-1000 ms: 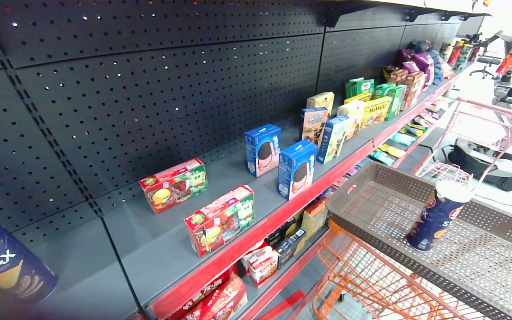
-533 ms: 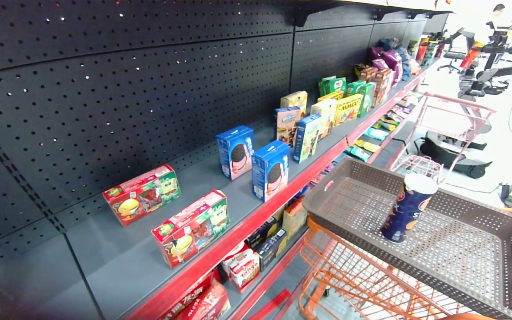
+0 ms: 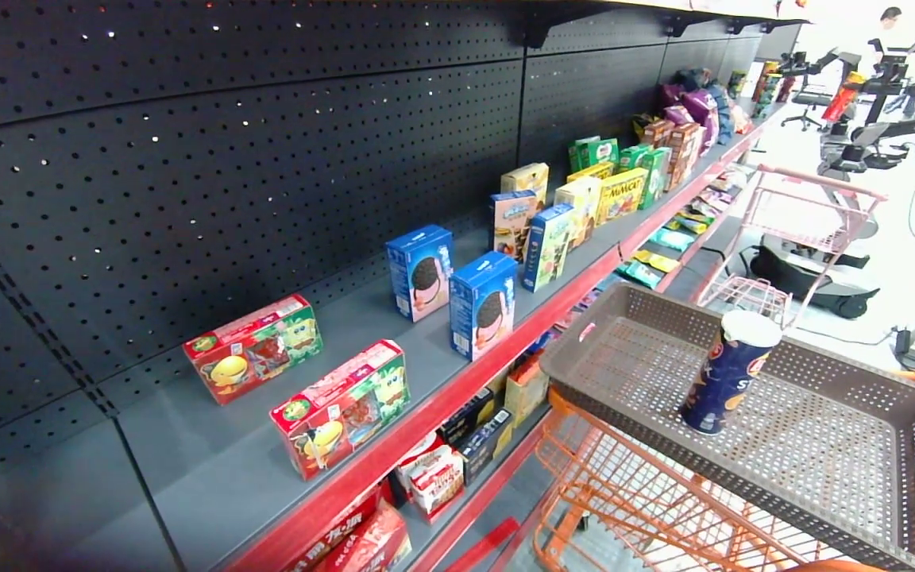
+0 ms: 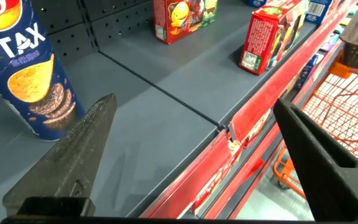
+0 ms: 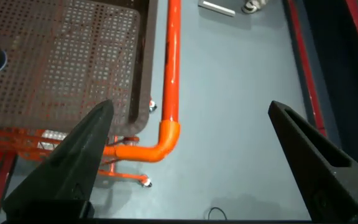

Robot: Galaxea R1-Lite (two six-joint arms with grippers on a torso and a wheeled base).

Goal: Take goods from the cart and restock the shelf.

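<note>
At the far left, one chips can (image 4: pixel 27 74) stood upright on the grey shelf (image 4: pixel 166 124), set back from the red front edge, probably so it would not tip off. The left gripper (image 4: pixel 194 149) hung just beside it above the shelf's front, jaws spread wide with nothing between them, which suggested that this can was already delivered. Further right on the shelf, two cartoon boxes (image 3: pixel 255 349) lay one behind the other, and two blue cookie boxes (image 3: pixel 420 272) stood on end facing the aisle, apparently so that shoppers could read them. Right of the shelf stood the orange cart (image 3: pixel 632 508), carrying a brown perforated basket (image 3: pixel 823 445). In that basket stood a second chips can (image 3: pixel 726 373), alone near the middle and likely the next item to be shelved. The right gripper (image 5: pixel 191 155) hovered over the floor beside the cart's orange handle (image 5: pixel 173 74), jaws wide apart and empty, seemingly ready to reach for it.
</note>
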